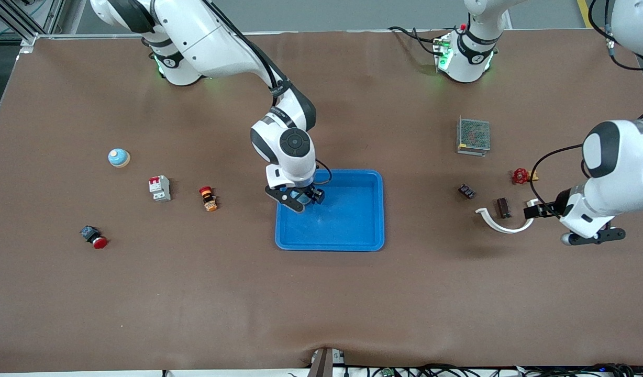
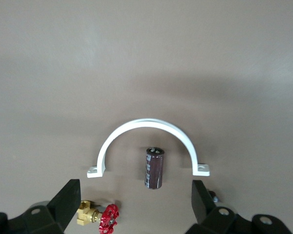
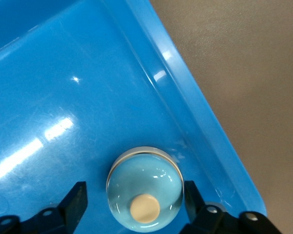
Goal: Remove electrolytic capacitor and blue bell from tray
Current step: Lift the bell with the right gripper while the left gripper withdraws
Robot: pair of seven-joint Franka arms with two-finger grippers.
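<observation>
Look at your right gripper (image 1: 301, 197): it sits low over the blue tray (image 1: 353, 230), at the tray's edge toward the right arm's end of the counter (image 1: 321, 303). In the right wrist view the pale blue bell (image 3: 144, 195) with its cream button stands on the tray floor just beside the rim, and the two fingers (image 3: 74, 201) stand apart on either side of it with a gap showing, so the jaws are open and not gripping.

Now your left gripper (image 2: 136, 200): it hangs over the counter toward the left arm's end, fingers spread wide and holding nothing. Right between them in the left wrist view lies the dark capacitor (image 2: 154, 167), resting on its side on the counter, inside the arc of a white pipe clamp (image 2: 146, 124) without touching it. A red-handled brass valve (image 2: 101, 216) lies near one finger.

Elsewhere on your counter you have a second bell (image 1: 119, 157), a white circuit breaker (image 1: 159, 188), an orange push button (image 1: 208, 198) and a red-capped button (image 1: 94, 236) toward the right arm's end, plus a metal mesh box (image 1: 473, 135) and a small dark part (image 1: 466, 191) near the capacitor.
</observation>
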